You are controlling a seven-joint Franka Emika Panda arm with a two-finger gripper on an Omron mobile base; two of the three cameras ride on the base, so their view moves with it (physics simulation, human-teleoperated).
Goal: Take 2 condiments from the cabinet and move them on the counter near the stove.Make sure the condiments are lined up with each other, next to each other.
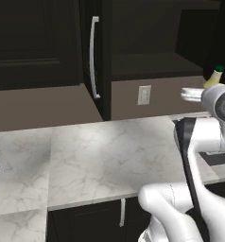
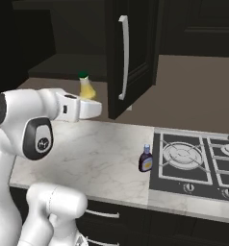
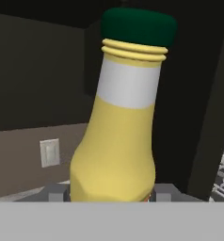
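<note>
Condiments status: the dark purple-brown bottle [image 2: 146,159] stands upright on the counter [image 2: 87,158], just left of the stove [image 2: 193,161]; that half appears done. The yellow bottle [image 3: 118,127], green cap up, is clamped in the gripper [image 2: 90,106], held in the air above the counter in front of the open cabinet [image 2: 131,53], well left of and nearer the front than its partner. Remaining, by my judgement: carry it right and set it beside the dark bottle, in line. Risk: knocking over the standing bottle on approach.
</note>
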